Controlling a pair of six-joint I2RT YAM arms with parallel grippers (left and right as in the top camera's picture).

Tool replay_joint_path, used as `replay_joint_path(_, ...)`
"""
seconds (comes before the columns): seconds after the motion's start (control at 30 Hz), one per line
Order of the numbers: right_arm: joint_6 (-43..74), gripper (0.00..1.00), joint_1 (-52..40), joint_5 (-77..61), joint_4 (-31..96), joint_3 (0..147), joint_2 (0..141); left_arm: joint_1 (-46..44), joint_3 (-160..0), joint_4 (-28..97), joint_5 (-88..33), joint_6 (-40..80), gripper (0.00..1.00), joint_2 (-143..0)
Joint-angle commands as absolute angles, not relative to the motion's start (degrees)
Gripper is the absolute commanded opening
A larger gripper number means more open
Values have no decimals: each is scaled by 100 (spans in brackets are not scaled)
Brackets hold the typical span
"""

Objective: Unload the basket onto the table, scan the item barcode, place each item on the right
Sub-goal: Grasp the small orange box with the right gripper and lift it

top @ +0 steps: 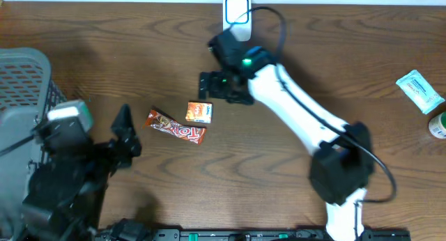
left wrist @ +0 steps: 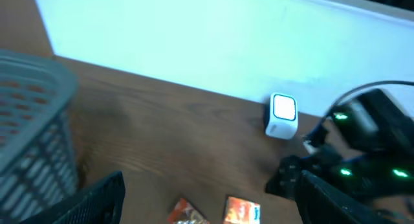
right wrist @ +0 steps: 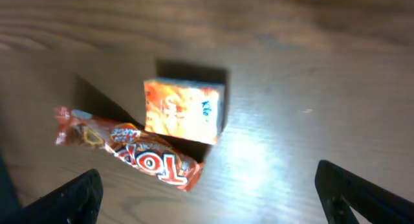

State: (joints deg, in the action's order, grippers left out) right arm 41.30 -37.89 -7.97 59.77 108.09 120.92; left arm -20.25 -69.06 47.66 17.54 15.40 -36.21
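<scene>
A small orange box (top: 198, 112) lies on the wooden table beside a red candy bar (top: 175, 127). A white scanner (top: 237, 17) with a lit face stands at the table's back edge. My right gripper (top: 205, 86) hovers just behind the box, open and empty. In the right wrist view the orange box (right wrist: 184, 111) and the candy bar (right wrist: 129, 149) lie ahead of the right gripper (right wrist: 213, 198). My left gripper (top: 129, 133) is open to the left of the candy bar. Its view shows the scanner (left wrist: 283, 116), the box (left wrist: 242, 210) and the bar (left wrist: 189, 213).
A grey mesh basket (top: 24, 81) stands at the far left. A teal packet (top: 419, 90) and a green-capped bottle (top: 437, 125) lie at the right edge. The right arm's black cable loops over the arm (top: 300, 109).
</scene>
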Motion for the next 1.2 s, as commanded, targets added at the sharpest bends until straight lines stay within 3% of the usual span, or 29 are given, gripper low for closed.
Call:
replay_joint_path(0.0,4628,99,-3977,-357,6364,11583,12551,-1999,-6912,5120,1896,1400,84,-3594)
replay_joint_path(0.6,5146,99,-4213,-447,5854,11843,13662,-1999,-6912,5780,1894,1577,84,-3579)
replay_joint_path(1.17,4869,99,-4340,-209,5701,11841,14149,-1999,-6908,6005,1892,1575,84,-3579)
